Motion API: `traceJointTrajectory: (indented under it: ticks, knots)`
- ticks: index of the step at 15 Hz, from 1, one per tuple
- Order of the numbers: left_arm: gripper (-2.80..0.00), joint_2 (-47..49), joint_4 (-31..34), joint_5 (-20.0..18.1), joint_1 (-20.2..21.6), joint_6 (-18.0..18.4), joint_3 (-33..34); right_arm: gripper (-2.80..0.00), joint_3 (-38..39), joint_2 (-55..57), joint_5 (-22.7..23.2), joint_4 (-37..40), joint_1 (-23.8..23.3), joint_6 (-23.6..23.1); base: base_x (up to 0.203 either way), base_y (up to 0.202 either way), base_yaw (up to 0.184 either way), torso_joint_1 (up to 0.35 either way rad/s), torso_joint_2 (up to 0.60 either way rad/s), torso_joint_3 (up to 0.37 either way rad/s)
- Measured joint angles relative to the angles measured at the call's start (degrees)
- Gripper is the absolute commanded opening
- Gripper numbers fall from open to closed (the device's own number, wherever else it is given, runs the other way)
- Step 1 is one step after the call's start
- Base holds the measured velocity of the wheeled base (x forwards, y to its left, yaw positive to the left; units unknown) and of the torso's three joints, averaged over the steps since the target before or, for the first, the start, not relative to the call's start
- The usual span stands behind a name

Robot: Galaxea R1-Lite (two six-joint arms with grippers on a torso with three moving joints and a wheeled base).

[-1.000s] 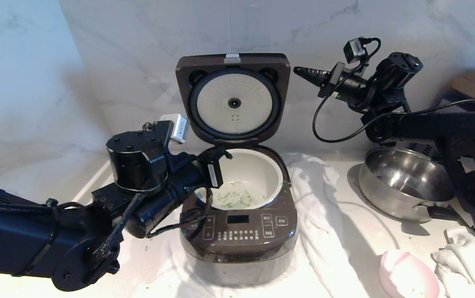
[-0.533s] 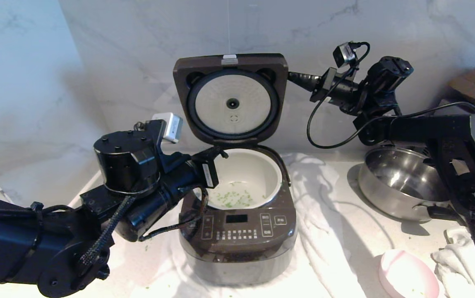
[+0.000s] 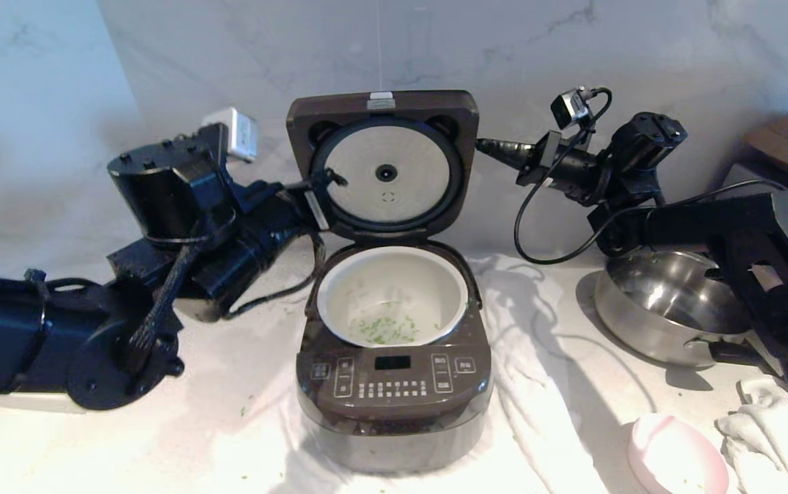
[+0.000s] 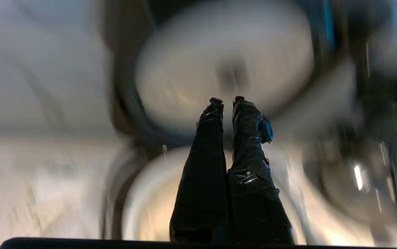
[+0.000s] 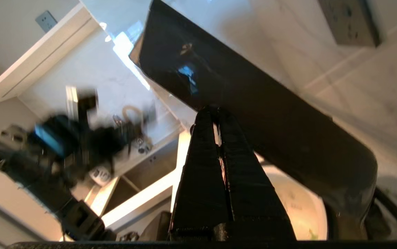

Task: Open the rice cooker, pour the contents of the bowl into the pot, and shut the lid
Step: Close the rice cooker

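- Your right pincer [image 3: 482, 144], closed and empty, sits at the right edge of the upright lid [image 3: 384, 103]; lid lies just left of it.
- Left pincer [image 3: 335, 178], closed and empty, at lid's left rim.
- Right arm looks better placed to push it down.

White marble wall [image 3: 160, 55] behind a pale, sunlit countertop [image 3: 243, 439]

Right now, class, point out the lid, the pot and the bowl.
lid [image 3: 384, 168]: head view, on its pale inner plate.
pot [image 3: 394, 288]: head view, on its white inside wall.
bowl [image 3: 675, 456]: head view, on its pink outside.
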Motion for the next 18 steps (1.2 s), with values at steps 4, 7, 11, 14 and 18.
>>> traceJointTrajectory:
  ticks: [4, 7, 11, 14, 18]
  knots:
    - [-2.80, 4.1, 2.5, 6.4, 1.8, 0.4, -18.0, -2.80, 0.7, -1.0, 1.6, 0.0, -0.4, 0.8, 0.000, 0.000, 0.000, 0.000, 0.00, 0.000]
    - [-2.80, 5.7, 5.2, 9.5, 1.8, 3.7, -28.3, -2.80, 0.7, -1.7, 1.6, -0.1, -0.5, 2.3, 0.000, 0.000, 0.000, 0.000, 0.00, 0.000]
    - [-2.80, 15.0, 6.0, 14.3, -0.1, 14.2, -46.0, -2.80, 6.0, -4.2, 1.6, -1.0, -0.5, 2.5, 0.000, 0.000, 0.000, 0.000, 0.00, 0.000]
    - [-2.80, 21.7, 8.7, 13.4, -2.1, 21.2, -51.0, -2.80, 13.1, -7.9, 1.6, -3.1, -0.7, 2.4, 0.000, 0.000, 0.000, 0.000, 0.00, 0.000]
    - [-2.80, 27.5, 8.7, 15.1, -2.9, 24.0, -54.0, -2.80, 25.0, -14.6, 1.7, -7.9, -0.6, 2.4, 0.000, 0.000, 0.000, 0.000, 0.00, 0.000]
